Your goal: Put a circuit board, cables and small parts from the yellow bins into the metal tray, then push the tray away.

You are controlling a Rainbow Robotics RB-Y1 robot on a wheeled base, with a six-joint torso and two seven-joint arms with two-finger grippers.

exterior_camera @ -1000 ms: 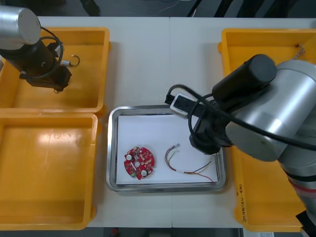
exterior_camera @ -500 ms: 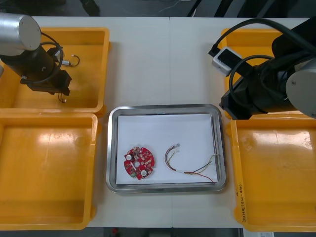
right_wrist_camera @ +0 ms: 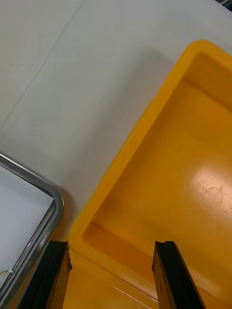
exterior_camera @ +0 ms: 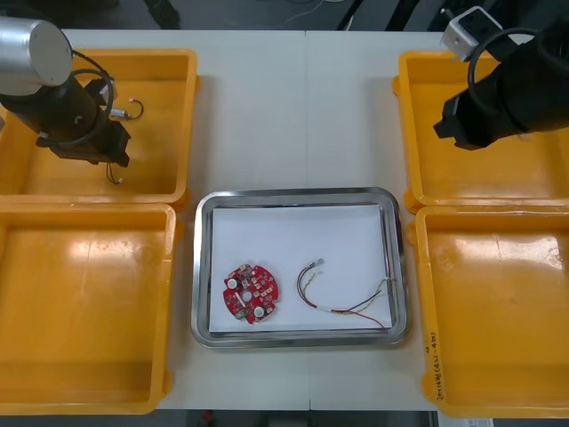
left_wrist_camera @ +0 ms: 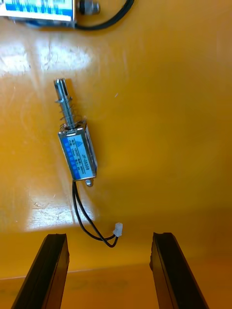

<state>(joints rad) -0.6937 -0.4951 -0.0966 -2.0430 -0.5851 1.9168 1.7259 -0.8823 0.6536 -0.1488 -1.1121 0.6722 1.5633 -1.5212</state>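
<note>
Beneath the left gripper (left_wrist_camera: 108,251), fingers spread and empty, a small boxy metal part (left_wrist_camera: 77,152) with black leads lies on the far-left yellow plastic bin (left_wrist_camera: 183,96) floor, apparently the next pick. Right gripper (right_wrist_camera: 113,260), likewise spread and empty, hangs over the far-right yellow bin (right_wrist_camera: 193,169); the shiny metal tray (exterior_camera: 201,267) holds a round red circuit board (exterior_camera: 251,293) and red-and-yellow cable (exterior_camera: 342,302).

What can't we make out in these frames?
Front view: fingers of the left gripper, hidden under its own arm; the wrist view shows them open above a small metal part.
Left wrist view: a second part, cut off by the edge.
Front view: part of the floor of the far right bin, covered by the right arm; the right gripper hangs open over its corner.
Print on the part's label: too small.
</note>
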